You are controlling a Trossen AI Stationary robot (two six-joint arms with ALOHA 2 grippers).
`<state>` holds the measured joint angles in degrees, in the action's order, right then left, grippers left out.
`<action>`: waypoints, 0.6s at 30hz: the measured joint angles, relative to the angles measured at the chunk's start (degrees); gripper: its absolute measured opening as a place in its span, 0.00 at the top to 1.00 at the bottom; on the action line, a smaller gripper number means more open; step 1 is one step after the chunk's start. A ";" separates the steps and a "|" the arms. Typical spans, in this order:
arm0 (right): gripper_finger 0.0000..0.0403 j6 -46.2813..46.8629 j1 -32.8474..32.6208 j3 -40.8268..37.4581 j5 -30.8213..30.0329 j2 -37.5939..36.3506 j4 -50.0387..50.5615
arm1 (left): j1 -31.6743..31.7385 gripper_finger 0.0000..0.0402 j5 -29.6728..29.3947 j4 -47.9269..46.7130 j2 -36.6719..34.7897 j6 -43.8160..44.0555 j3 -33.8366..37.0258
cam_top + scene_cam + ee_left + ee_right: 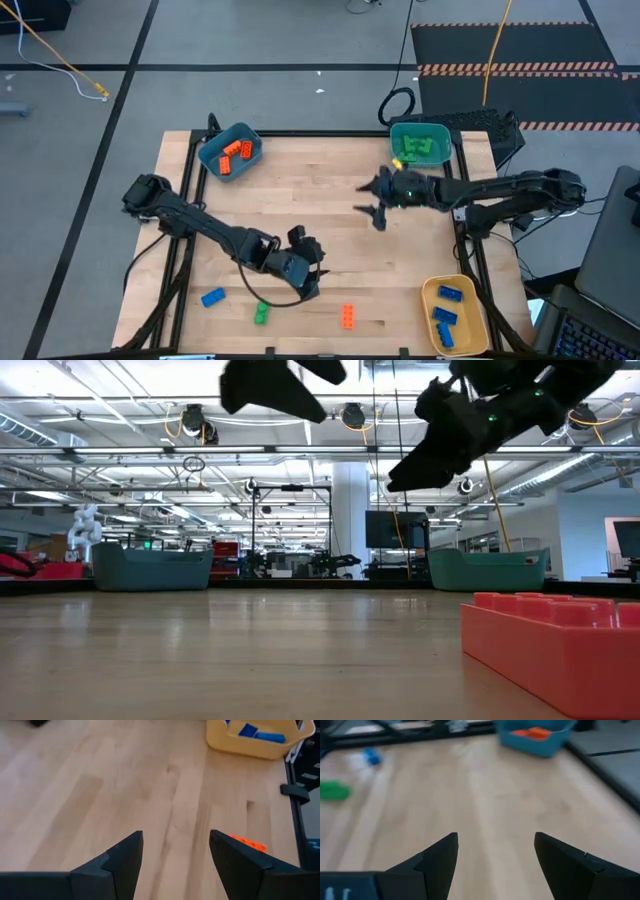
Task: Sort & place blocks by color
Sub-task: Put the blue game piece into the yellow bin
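The table (330, 200) is pale wood with a dark frame. On it lie one blue block (212, 297), one green block (261, 314) and one orange block (348, 317). A teal bin (230, 150) holds orange blocks, a green bin (418, 143) green ones, a yellow bin (452, 312) blue ones.

high: overhead, whole table (320, 200) | low: tabletop level | wrists: close, fwd; all share tabletop

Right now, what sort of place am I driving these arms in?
Probably a large robotics lab or industrial hall: exposed ceiling beams with hanging lights, striped black floor mats beside the pale wooden table, and another small white robot far off.
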<state>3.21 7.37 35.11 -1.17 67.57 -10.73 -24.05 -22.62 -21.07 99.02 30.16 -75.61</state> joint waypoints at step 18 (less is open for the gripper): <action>0.36 -0.84 -18.48 -2.95 -7.95 0.00 -1.43 | -11.19 0.42 12.37 -25.82 0.00 39.94 0.00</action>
<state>2.36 -11.11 32.16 -9.12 67.57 -12.16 -35.24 -10.25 -46.89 99.02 70.11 -75.61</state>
